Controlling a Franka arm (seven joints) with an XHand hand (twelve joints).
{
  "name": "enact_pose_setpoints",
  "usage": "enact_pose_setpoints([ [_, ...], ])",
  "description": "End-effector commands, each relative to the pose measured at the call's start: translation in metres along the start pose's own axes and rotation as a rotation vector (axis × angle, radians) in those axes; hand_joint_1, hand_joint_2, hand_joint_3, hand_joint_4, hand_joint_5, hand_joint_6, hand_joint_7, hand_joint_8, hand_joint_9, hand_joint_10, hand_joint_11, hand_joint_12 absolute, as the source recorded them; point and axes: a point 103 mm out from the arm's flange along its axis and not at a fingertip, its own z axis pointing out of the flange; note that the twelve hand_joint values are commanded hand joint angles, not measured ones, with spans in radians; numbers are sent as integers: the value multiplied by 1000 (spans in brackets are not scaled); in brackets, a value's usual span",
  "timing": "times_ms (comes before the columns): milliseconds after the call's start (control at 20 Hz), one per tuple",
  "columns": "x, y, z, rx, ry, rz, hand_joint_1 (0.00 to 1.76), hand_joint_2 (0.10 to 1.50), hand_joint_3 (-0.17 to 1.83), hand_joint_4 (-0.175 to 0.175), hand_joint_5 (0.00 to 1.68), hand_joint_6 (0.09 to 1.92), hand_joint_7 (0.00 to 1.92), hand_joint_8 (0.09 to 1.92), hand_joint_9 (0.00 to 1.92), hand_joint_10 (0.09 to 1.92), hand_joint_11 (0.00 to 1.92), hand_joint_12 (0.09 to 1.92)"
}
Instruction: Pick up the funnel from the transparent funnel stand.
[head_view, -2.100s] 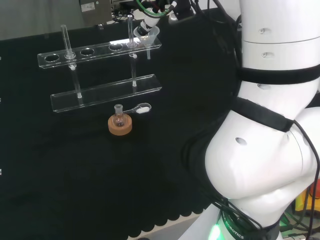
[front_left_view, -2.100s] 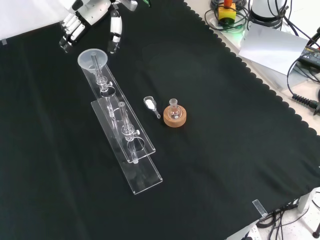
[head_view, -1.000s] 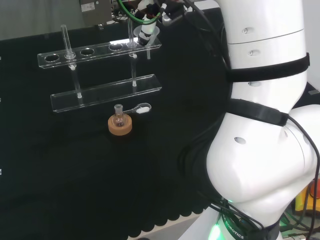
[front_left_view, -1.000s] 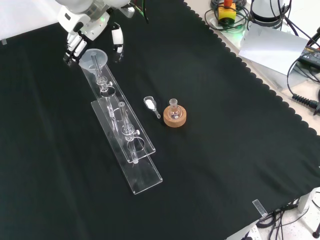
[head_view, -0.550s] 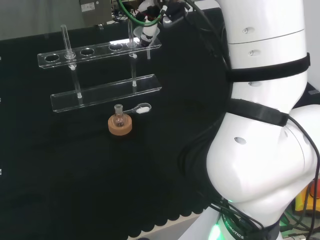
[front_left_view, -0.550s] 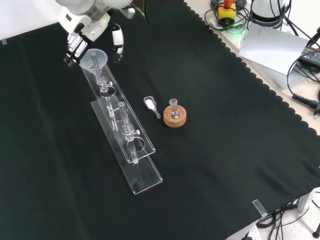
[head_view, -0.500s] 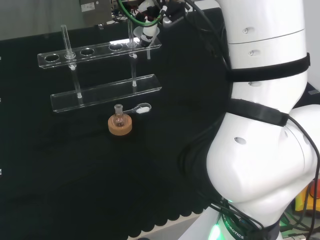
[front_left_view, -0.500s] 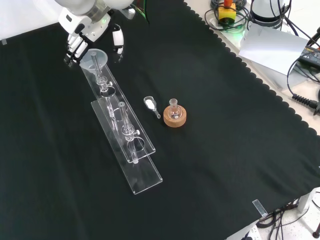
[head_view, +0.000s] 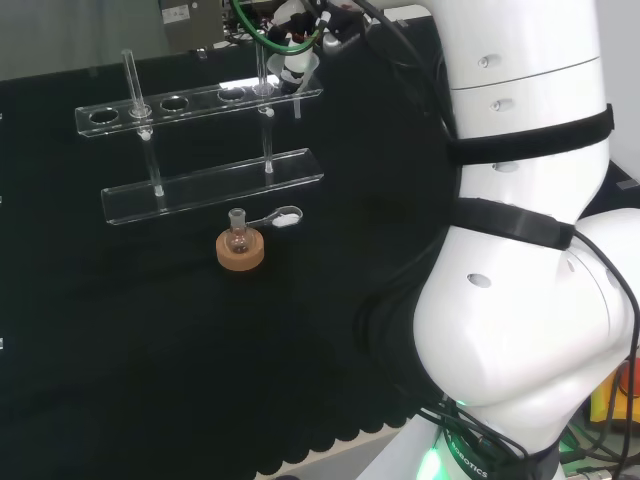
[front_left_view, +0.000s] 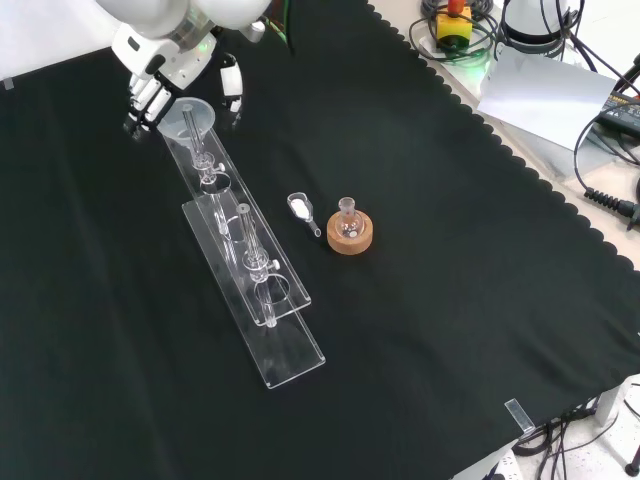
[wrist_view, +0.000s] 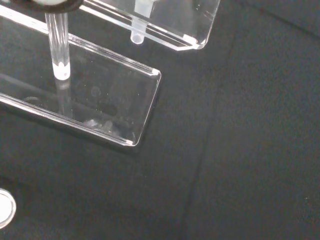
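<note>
The clear funnel (front_left_view: 189, 120) sits in the end hole of the transparent stand (front_left_view: 262, 300), at the upper left of the front view. The hand (front_left_view: 178, 62) straddles the funnel's cone. Its fingers (front_left_view: 140, 103) hang by the left rim and its thumb (front_left_view: 232, 84) stands a little off the right rim, so nothing is pinched. In the head view the hand (head_view: 293, 58) is right over the funnel (head_view: 303, 72) at the right end of the stand (head_view: 200, 185). The wrist view looks down on the funnel's stem tip (wrist_view: 136, 36) under the upper shelf.
A small flask on a cork ring (front_left_view: 349, 232) and a scoop of white powder (front_left_view: 298, 207) lie right of the stand in the front view. The stand's upright rods (head_view: 131, 80) rise between its holes. Cables and paper (front_left_view: 545, 85) lie beyond the cloth's scalloped edge.
The hand has come down from behind the funnel to flank its cone, then edged slightly left in the front view. The funnel stays in the stand.
</note>
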Motion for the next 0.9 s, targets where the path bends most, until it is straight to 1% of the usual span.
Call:
enact_pose_setpoints([
  [50, 2, 1, -1, 15, -19, -4, 693, 675, 472, 5, 115, 87, 0, 353, 215, 832, 405, 1403],
  [200, 3, 1, -2, 25, -20, -2, 697, 670, 481, 7, 134, 87, 0, 368, 222, 834, 402, 1405],
  [350, 4, 1, -3, 32, -38, 2, 701, 663, 498, 14, 191, 87, 0, 385, 255, 826, 401, 1408],
  [450, 5, 2, -2, 35, -74, 10, 705, 659, 508, 21, 219, 87, 0, 392, 277, 815, 403, 1408],
  [650, 5, 4, -2, 44, -97, 20, 712, 656, 521, 29, 268, 87, 0, 415, 303, 797, 406, 1406],
  [900, 2, 6, -2, 57, -87, 14, 709, 657, 539, 29, 299, 87, 2, 502, 340, 759, 404, 1407],
])
